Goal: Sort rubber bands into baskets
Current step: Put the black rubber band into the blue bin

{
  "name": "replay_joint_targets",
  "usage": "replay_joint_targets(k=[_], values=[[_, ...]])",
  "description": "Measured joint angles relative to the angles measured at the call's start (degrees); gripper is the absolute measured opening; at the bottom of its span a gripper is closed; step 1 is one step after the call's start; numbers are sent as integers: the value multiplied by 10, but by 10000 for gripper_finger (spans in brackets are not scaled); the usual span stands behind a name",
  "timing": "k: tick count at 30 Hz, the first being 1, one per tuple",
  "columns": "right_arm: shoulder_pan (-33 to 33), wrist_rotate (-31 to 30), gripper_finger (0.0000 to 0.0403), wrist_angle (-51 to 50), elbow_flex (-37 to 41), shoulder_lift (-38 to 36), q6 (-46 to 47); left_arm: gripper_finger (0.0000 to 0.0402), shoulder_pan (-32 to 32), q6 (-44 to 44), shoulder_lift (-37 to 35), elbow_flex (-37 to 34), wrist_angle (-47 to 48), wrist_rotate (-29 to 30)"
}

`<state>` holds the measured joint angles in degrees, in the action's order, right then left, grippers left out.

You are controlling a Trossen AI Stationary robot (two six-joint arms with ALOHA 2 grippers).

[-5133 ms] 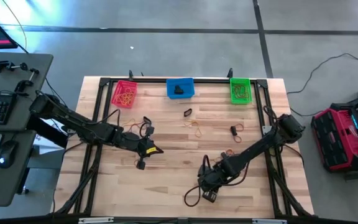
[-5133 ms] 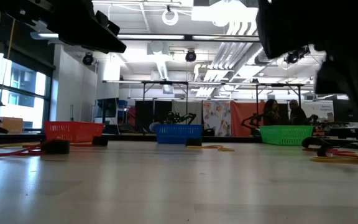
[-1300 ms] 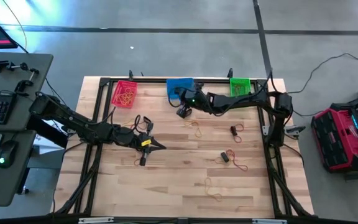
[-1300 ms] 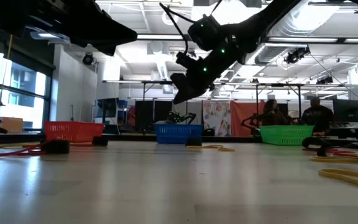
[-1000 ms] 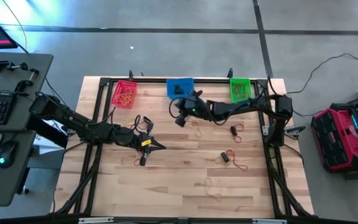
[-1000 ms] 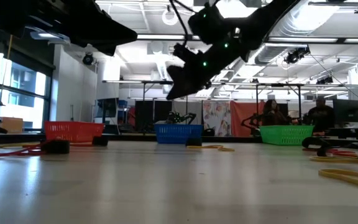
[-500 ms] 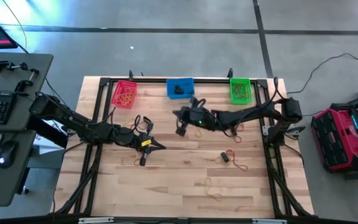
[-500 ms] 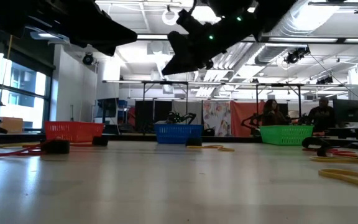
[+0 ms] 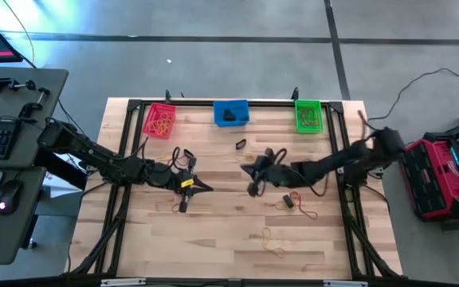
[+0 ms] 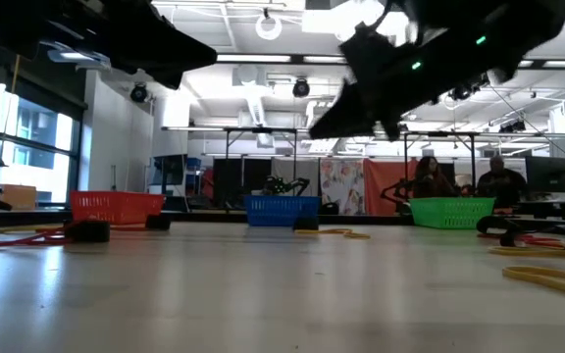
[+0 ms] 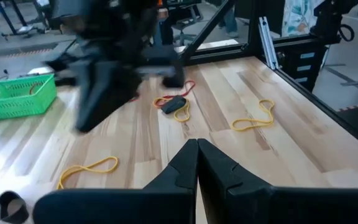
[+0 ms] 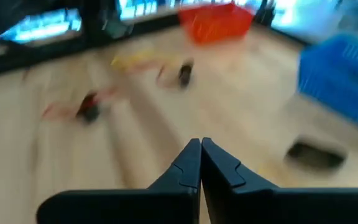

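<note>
The right gripper (image 9: 250, 190) is up in the air over the middle of the bench (image 9: 213, 239). Its two fingers are pressed tight together, and nothing shows between them. The left gripper (image 9: 204, 189) waits well above the bench, a bit to the left of it. Its fingers are closed too, with nothing in them.

Near the right gripper lie loose rubber bands. A black band with a red band (image 9: 290, 200) is close by on the bench. A yellow band (image 9: 271, 243) lies nearer the front edge. Another black band (image 9: 240, 144) lies in front of the blue basket.

I think the next job is to pick up one more band. To do it well, the right gripper should open first. Then it should go straight down over one band only, so it does not take the red one and the black one together. It should close gently and lift slowly.

The three baskets stand in a row at the far edge. The red basket (image 9: 149, 121) has yellow bands in it. The blue basket (image 9: 221, 108) has something dark in it, maybe black bands. The green basket (image 9: 298, 115) has some bands too, but I cannot tell their color.
</note>
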<state>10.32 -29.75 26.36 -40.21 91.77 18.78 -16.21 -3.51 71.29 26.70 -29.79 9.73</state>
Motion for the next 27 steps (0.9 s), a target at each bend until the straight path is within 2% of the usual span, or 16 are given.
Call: replay_joint_targets(k=[5, 10, 15, 21, 27], values=[[59, -1, 0, -241, -27, -73, 127, 0, 1, 14, 0, 0, 19, 27], [111, -48, 1, -474, -63, -117, 272, 0, 1, 18, 1, 0, 35, 59], [130, -69, 35, -691, -77, -124, 459, 0, 1, 14, 4, 0, 32, 58], [117, -60, 116, -802, -56, -122, 596, 0, 1, 14, 5, 0, 32, 56], [77, -20, 169, -810, -19, -122, 613, 0, 1, 18, 5, 0, 32, 54]])
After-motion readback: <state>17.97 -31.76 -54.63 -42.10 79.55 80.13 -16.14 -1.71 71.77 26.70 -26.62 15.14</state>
